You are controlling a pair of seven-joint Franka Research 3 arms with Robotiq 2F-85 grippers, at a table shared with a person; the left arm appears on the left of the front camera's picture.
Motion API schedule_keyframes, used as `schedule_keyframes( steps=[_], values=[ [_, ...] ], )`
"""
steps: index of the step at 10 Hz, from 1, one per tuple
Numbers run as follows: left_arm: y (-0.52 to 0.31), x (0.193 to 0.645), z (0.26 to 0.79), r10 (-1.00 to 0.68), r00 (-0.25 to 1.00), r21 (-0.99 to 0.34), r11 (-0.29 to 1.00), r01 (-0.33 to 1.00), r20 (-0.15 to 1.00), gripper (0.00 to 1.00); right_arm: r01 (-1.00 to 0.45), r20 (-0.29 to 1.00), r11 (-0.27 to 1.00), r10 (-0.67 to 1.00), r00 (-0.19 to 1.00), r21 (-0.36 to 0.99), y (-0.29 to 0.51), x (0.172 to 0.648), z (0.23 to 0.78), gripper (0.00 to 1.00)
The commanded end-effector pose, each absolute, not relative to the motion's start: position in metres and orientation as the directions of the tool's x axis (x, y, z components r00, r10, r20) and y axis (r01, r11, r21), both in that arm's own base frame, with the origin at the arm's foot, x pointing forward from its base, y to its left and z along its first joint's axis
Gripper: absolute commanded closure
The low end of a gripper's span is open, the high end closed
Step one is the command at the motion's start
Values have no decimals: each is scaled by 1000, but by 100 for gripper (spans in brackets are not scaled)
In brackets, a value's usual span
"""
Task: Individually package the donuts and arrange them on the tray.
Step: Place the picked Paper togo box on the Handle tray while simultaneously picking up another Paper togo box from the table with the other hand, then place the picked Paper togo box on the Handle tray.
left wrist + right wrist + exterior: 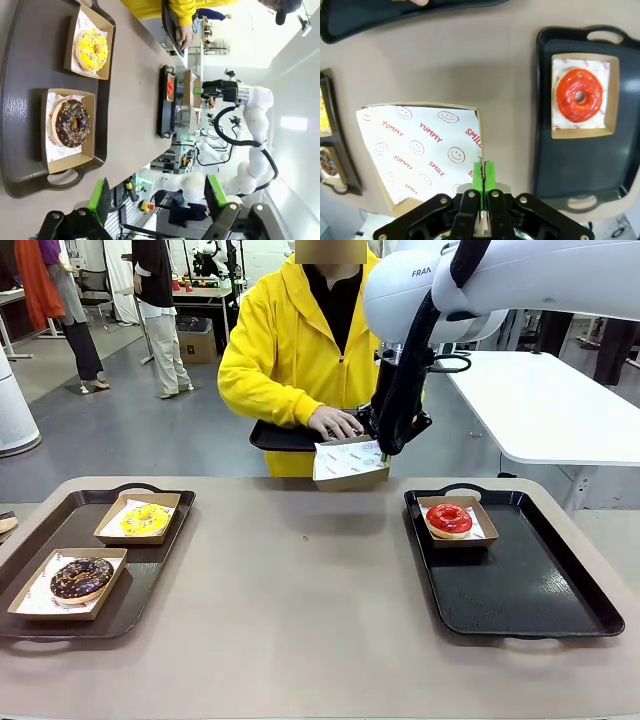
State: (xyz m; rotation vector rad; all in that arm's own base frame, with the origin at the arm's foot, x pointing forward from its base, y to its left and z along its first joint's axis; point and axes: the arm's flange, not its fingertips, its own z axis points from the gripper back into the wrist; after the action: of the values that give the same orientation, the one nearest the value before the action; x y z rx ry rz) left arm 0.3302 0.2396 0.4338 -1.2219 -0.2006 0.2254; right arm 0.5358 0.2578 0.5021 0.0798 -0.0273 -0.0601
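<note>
Pinched between the closed green pads (483, 176) of the right gripper (384, 452) is the rim of an empty cardboard box (350, 462), lined with white paper printed in red with "YUMMY", "SMILE" and smiley faces; it is held in the air above the table's far edge, tilted, and no donut is seen in it. Just beyond the gripper, a small black tray (285, 436) is held at the table's edge by the person's hand (336, 422), in a yellow hoodie sleeve. Below and to the robot's right of the gripper, a black tray (540, 590) is laid on the table (300, 600), and in its far left corner a paper-lined box (484, 532) is set with the red-iced donut (449, 518) inside; the rest of that tray is bare. Well apart, toward the robot's left, a second dark tray (60, 530) is seen carrying two lined boxes: the yellow-iced donut (146, 519) is held in the farther one, and the dark-iced sprinkled donut (81, 578) in the nearer one. In the left wrist view the left gripper (157, 195) is shown with its jaws spread wide and nothing between them, raised above the table near the left tray's handle end, apart from both boxes.
</note>
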Motion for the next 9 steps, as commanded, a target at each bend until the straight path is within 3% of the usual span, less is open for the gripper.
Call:
schedule_keyframes(
  steps=[1, 9],
  values=[
    [242, 334, 433, 288, 955, -947, 319, -28, 69, 2, 18, 36, 998, -20, 999, 53, 253, 546, 498, 100],
    [240, 330, 434, 278, 960, -944, 325, -63, 31, 2, 59, 25, 995, -61, 998, 80, 258, 536, 502, 100]
  ],
)
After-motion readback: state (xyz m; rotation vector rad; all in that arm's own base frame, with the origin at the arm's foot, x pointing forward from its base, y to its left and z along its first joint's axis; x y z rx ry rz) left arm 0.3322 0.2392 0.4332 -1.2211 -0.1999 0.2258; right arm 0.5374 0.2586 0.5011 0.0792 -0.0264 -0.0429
